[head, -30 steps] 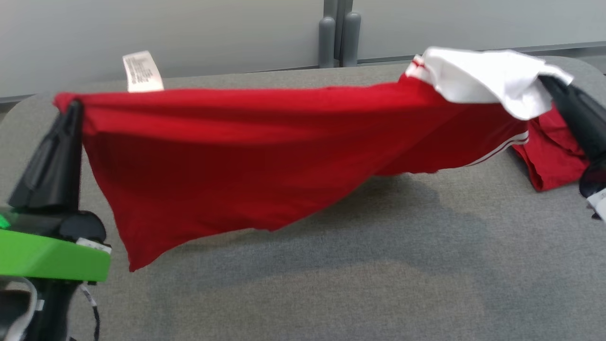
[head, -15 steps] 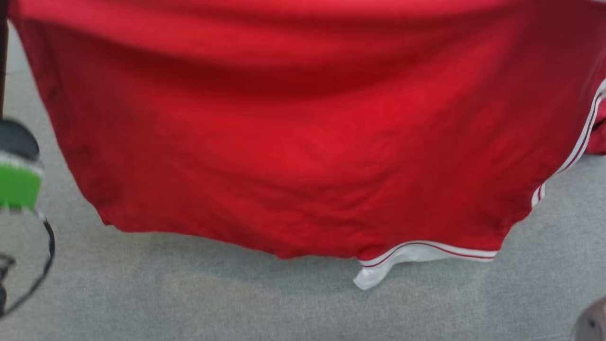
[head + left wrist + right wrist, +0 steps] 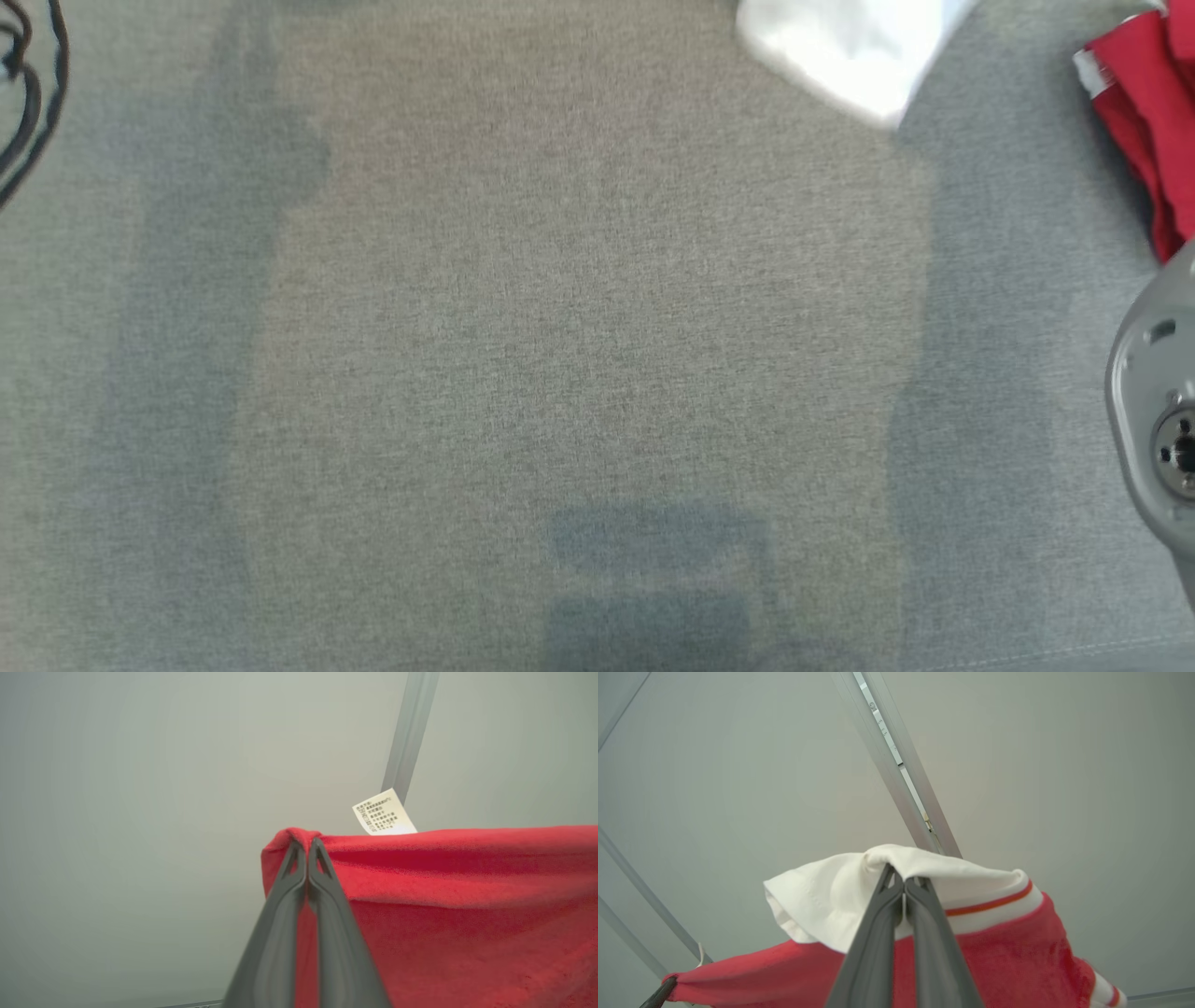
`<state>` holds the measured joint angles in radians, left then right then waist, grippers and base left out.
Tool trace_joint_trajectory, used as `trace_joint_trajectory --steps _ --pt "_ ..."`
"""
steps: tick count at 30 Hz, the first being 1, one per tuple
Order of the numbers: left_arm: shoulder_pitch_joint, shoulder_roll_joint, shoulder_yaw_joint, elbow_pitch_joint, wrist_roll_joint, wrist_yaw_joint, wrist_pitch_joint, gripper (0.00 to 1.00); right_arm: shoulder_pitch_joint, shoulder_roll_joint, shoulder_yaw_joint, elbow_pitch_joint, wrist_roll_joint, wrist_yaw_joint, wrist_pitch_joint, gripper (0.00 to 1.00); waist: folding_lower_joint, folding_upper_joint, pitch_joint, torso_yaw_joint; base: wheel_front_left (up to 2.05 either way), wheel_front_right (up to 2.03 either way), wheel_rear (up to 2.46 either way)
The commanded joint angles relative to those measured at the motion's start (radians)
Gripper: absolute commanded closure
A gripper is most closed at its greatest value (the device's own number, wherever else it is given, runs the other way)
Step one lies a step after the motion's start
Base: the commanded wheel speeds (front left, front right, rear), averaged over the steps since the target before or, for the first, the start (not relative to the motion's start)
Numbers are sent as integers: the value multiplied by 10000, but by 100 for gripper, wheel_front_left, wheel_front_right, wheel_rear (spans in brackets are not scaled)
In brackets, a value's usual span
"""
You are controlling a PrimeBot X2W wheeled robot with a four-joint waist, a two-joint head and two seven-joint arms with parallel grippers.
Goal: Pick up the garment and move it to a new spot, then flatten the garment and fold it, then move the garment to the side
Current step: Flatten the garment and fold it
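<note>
The garment (image 3: pixel 467 905) is red with a white part and white stripes. It hangs stretched in the air between my two grippers. In the left wrist view my left gripper (image 3: pixel 307 845) is shut on a red corner, beside a white care label (image 3: pixel 383 819). My right gripper (image 3: pixel 903 879) is shut on the white part of the garment (image 3: pixel 822 900), with red cloth (image 3: pixel 1008 952) hanging below it. The left gripper's tip (image 3: pixel 658 994) holds the far corner at that view's lower left. In the head view a white piece (image 3: pixel 850 56) hangs at the top, right of centre, and another red cloth lies folded on the table at the right.
The grey fabric-covered table (image 3: pixel 597 355) spreads below the garment. A pale grey arm segment (image 3: pixel 1158 411) stands at the right edge, and a black cable (image 3: pixel 28 93) loops at the top left. Pale wall panels with metal strips (image 3: pixel 901 774) lie behind the grippers.
The head view has tipped down onto the table, so the camera moved. The garment, which spanned that view before, now shows just as a hanging white piece at the top, right of centre. Both grips are unchanged.
</note>
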<state>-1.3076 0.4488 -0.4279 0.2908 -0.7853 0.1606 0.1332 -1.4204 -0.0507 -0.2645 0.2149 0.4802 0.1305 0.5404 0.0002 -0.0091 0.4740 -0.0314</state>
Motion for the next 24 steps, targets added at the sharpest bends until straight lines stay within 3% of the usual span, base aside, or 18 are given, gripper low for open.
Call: trace_joint_trajectory --steps 1,3,9,13,16,17,24 --pt "-587 -208 -87 880 339 -408 -808 100 -614 -5 228 995 -37 5 -1009 100 -2 91 754 80 0 0 0" --pt "-975 -358 -233 1756 676 -761 -1505 100 -1072 -25 525 1918 197 5 -1819 100 -2 91 950 -3 0 0 0" --pt "-661 -574 -230 3241 705 -1500 -3069 100 -357 -27 1754 2470 1036 3 -2819 100 -2 91 1287 -162 0 0 0" --pt "434 -285 -317 3553 737 -1915 -3628 100 1452 -30 2423 1241 2332 5 -2548 100 -2 91 1245 -276 0 0 0" --pt "1924 -104 -222 3404 523 -2124 -3826 100 3720 -270 2598 -88 3152 3 -2183 100 -2 91 955 -370 0 0 0" --pt "2978 -29 -138 3138 373 -2215 -3920 100 5231 -478 2506 -974 3581 5 -1907 100 -2 91 630 -401 0 0 0" --pt "6446 -2 410 1768 66 -1856 -3989 100 9767 -1066 1717 -2843 4265 3 -789 100 -2 91 -446 -453 0 0 0"
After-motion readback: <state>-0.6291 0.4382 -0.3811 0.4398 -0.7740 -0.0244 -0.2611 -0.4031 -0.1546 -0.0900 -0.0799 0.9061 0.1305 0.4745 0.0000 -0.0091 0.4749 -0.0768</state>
